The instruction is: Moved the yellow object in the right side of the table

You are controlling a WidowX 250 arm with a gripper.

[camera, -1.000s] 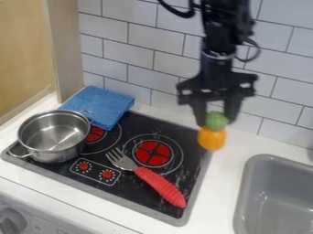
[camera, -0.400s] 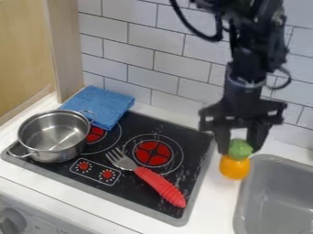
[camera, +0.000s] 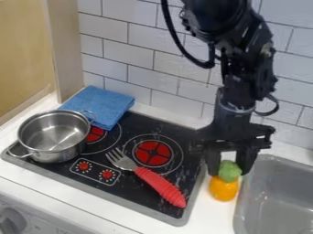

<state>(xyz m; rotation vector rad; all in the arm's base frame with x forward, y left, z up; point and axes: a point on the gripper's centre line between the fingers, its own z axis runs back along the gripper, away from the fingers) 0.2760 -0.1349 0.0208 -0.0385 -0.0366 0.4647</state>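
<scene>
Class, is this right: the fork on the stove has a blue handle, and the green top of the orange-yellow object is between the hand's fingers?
One colour is wrong: the camera view shows the fork on the stove with a red handle. The green top of the orange-yellow object is between the hand's fingers.

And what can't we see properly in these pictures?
All in the camera view:
- Robot arm: base cut off by the top edge.
- Sink: part cut off by the right edge.
- Stove: part hidden under the pot.
- Yellow toy: back hidden by its front.
</scene>
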